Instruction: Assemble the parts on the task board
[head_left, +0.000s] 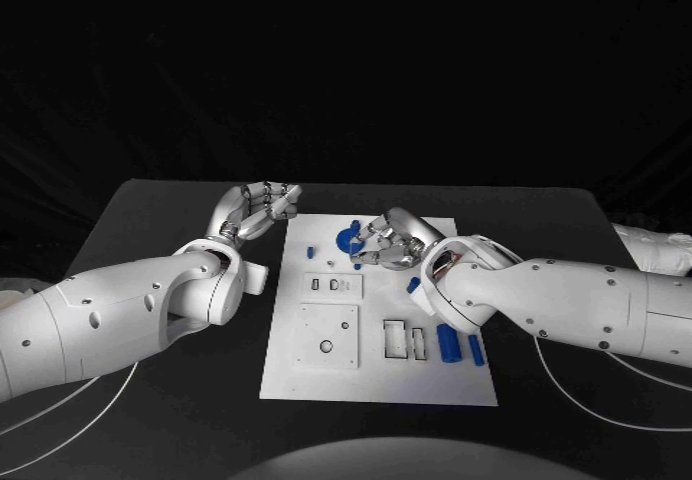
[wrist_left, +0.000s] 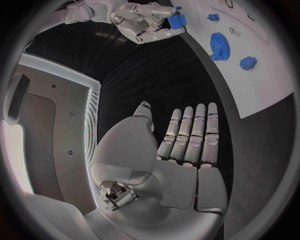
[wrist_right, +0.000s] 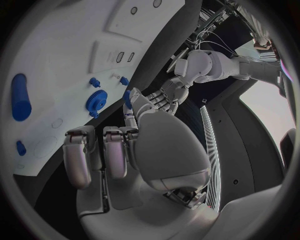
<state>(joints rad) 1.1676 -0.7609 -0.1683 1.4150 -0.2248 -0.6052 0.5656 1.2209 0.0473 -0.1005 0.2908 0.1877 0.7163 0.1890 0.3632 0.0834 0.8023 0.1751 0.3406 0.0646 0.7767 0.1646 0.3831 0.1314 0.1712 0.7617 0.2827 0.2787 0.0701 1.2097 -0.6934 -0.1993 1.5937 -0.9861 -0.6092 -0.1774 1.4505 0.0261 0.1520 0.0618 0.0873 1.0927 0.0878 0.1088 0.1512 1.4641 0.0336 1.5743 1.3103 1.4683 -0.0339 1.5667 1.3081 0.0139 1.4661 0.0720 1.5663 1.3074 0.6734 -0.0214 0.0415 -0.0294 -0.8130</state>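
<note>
I see the right hand (head_left: 387, 243) pinching a small blocky blue part (wrist_left: 177, 21) over the flat white task board (head_left: 378, 375) | left hand (head_left: 260, 210) half open, fingers curled, holding nothing, beside the board above the matte black bench (head_left: 173, 400) | toothed blue gear (wrist_left: 219, 44) on the board

Right hand (head_left: 387, 243) over task board (head_left: 378, 385) far end, beside blue gear (head_left: 349, 240); left hand (head_left: 260, 208) off board.

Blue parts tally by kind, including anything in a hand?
gear: 1
cylinders: 2
small loose pieces: 3
held piece, in right hand: 1
Total: 7
</note>
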